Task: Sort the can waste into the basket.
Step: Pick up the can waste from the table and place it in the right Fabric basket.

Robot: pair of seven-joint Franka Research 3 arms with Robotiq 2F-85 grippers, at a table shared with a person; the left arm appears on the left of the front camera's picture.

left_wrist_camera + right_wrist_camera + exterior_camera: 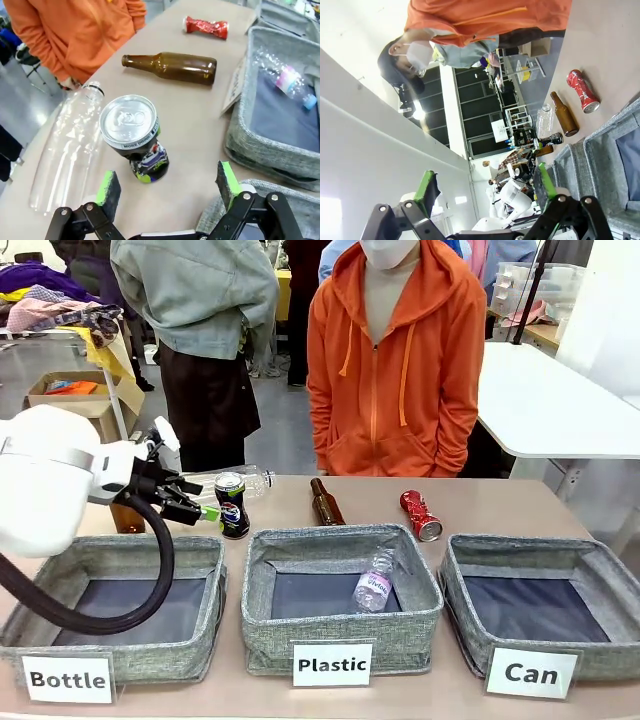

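Left gripper (167,182): jaws spread wide, nothing held; green pads sit just short of the Pepsi can (132,135).
Pepsi can: upright on the table, waist crumpled, not yet gripped; behind the "Bottle" basket (140,545).
Clear plastic bottle (67,145): on its side, just beside the can.
Risk, closing: the pad on that side may catch the bottle and shove it, or pinch both.
Risk, grip: the crumpled waist looks top-heavy; an off-centre squeeze could tip the can.
Red can (421,515): on its side, near the "Can" basket (530,542); a nudge could roll it.
"Can" basket: far right end, nothing in it.
Risk, carry: the route crosses the "Plastic" basket (340,538); a slip lands there.
Right gripper (486,186): spread, nothing held, off the table.
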